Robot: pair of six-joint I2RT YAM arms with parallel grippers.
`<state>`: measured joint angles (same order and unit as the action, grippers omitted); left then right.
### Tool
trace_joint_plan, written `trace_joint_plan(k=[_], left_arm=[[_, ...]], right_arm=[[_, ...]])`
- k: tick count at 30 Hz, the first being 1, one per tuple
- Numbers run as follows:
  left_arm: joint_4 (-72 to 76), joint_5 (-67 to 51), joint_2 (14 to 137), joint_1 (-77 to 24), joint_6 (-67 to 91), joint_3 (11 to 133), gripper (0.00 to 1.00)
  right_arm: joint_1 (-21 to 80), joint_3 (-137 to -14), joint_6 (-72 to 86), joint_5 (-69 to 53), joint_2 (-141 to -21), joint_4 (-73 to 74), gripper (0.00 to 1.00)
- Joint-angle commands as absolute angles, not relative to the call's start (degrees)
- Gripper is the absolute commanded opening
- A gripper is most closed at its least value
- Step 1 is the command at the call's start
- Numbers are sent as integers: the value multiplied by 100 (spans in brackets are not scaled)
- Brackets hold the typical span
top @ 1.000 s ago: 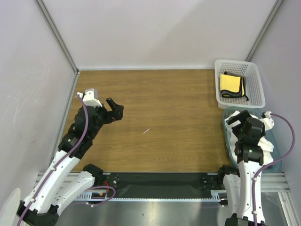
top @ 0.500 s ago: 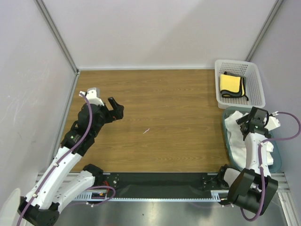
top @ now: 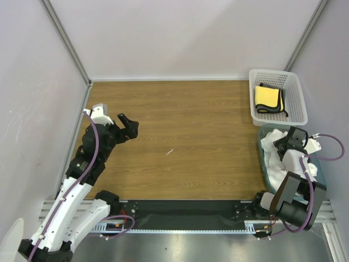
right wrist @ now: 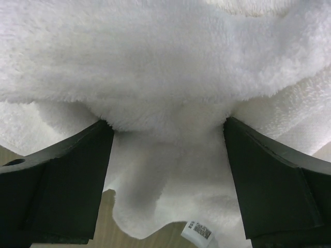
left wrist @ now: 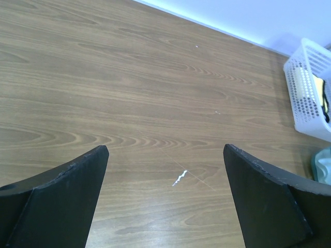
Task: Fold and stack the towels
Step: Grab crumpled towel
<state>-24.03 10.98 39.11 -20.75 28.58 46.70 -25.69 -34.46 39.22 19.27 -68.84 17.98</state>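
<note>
The white towel (right wrist: 165, 77) is fluffy cloth, the table (top: 191, 120) matt wood-grain, the basket (top: 298, 103) perforated plastic.

This looks like a robotics lab test cell, though little beyond the enclosure shows. A wood-grain table (top: 207, 120) is boxed in by plain pale panels (top: 180, 38) on metal posts (top: 66, 41). Two cabled robot arms (top: 82, 174) are bolted to an aluminium rail (top: 185, 229).

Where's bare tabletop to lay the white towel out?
Wooden table centre is bare, from the left gripper across to the white basket and teal bin, bar one tiny white scrap. Crowded at right edge: right gripper in the white towel.
</note>
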Motion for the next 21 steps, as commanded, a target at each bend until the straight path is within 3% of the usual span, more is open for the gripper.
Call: trace_joint_plan(k=[1,2,4,7,8,9,15,21], left_arm=[[-2030,721,3849,-2013,2971,4562,100],[-2039,695,3867,-2013,2945,4570,100],[-2091,808,3850,-2013,2953,4579,100],[-2127,870,3806,-1978,2953,4597,100],[-2127,870,3788,-1960,2962,4597,100],[-2127,870,3788,-1951,2962,4588,100],[-2110,818,3779,-1864,2997,4562,100],[-2153,835,3823,-1776,2979,4588,100]], right_arm=[[-2724,-3129,3894,2014,-7066,1328,88],[-2751,-2981,3867,1934,-7066,1101,78],[-2839,-2857,3806,1653,-7058,880,69],[-2935,-2769,3692,1389,-7084,694,40],[-2953,-2769,3657,1345,-7084,703,15],[-2971,-2812,3621,1284,-7032,747,0],[-2988,-3137,3323,1064,-6014,1528,0],[-2988,-4190,2963,1029,-4202,2547,0]])
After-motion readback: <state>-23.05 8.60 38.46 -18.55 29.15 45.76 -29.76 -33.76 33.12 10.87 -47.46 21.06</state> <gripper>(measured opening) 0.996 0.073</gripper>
